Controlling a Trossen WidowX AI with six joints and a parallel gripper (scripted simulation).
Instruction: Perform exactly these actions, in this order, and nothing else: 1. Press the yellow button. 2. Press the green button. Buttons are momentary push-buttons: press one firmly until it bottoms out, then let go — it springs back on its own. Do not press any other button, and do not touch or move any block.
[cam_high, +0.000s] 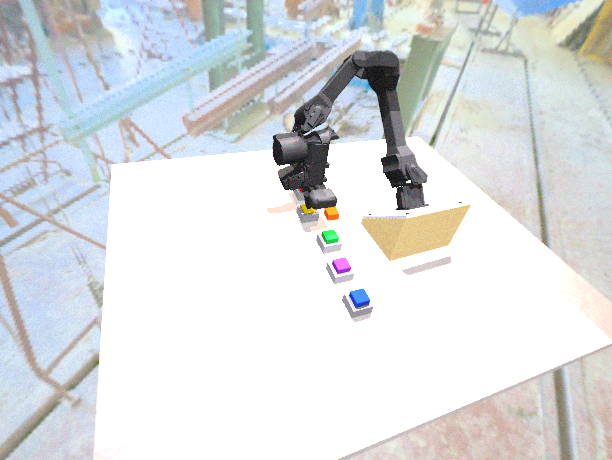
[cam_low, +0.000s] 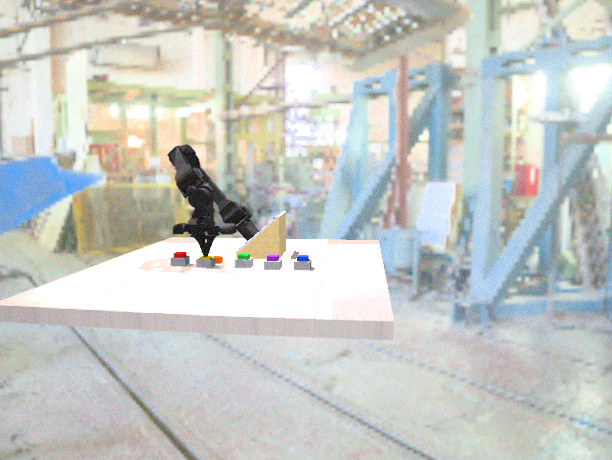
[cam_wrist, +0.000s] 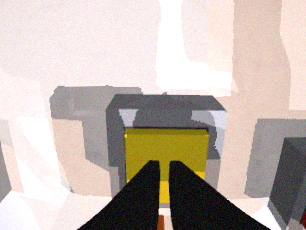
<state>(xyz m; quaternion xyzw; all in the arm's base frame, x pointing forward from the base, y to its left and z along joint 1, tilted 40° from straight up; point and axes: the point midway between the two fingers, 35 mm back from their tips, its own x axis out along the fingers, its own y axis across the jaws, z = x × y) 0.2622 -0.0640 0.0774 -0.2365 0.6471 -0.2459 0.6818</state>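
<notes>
- With its jaws closed on nothing, the gripper (cam_wrist: 164, 164) points straight down, its tips resting on the middle of the yellow button (cam_wrist: 166, 150)
- In the wrist view that cap sits low within its grey housing (cam_wrist: 168, 110)
- An orange block (cam_high: 331, 213) lies just beside the yellow button, on the arm-base side, apart from the fingers
- Next along the row stands the green button (cam_high: 330, 236), raised and untouched, then a purple button (cam_high: 341, 265) and a blue button (cam_high: 359, 298)
- A red button (cam_low: 180, 255) sits at the row's other end
- A tan wedge (cam_high: 417, 232) stands on the white table (cam_high: 210, 320) near the arm's base
</notes>
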